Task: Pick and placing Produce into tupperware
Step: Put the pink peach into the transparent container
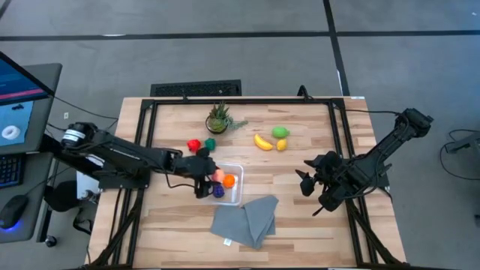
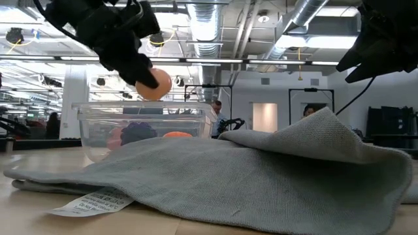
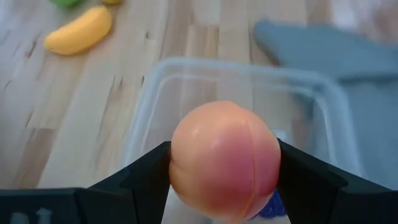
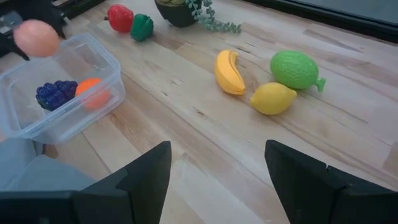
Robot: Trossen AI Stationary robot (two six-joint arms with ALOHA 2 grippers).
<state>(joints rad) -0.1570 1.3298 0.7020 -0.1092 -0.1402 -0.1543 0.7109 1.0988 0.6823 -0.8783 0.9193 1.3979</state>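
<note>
My left gripper (image 1: 212, 177) is shut on a peach-pink fruit (image 3: 224, 158), held above the left part of the clear tupperware (image 1: 238, 186). In the low view the fruit (image 2: 154, 84) hangs just over the container's rim (image 2: 144, 106). Purple grapes (image 4: 55, 93) and an orange fruit (image 4: 93, 92) lie on the tupperware's floor. A yellow banana (image 1: 262, 142), a lime-green fruit (image 1: 280, 132) and a lemon (image 1: 282, 145) lie on the table at centre back; a red piece (image 1: 194, 145) and a dark green piece (image 1: 210, 144) lie left of them. My right gripper (image 1: 306, 180) hovers open right of the container. My left gripper pinches the peach-pink fruit by two opposite sides (image 3: 177, 171) between its two fingers. The fingers come from the table's left, slanting down. The fruit is lifted clear, over the tupperware's left side.
A spiky potted plant (image 1: 218, 118) stands at the back behind the red and green pieces. A folded grey cloth (image 1: 246, 219) lies just in front of the tupperware, touching its near side. Bare wood shows between the container and my right gripper.
</note>
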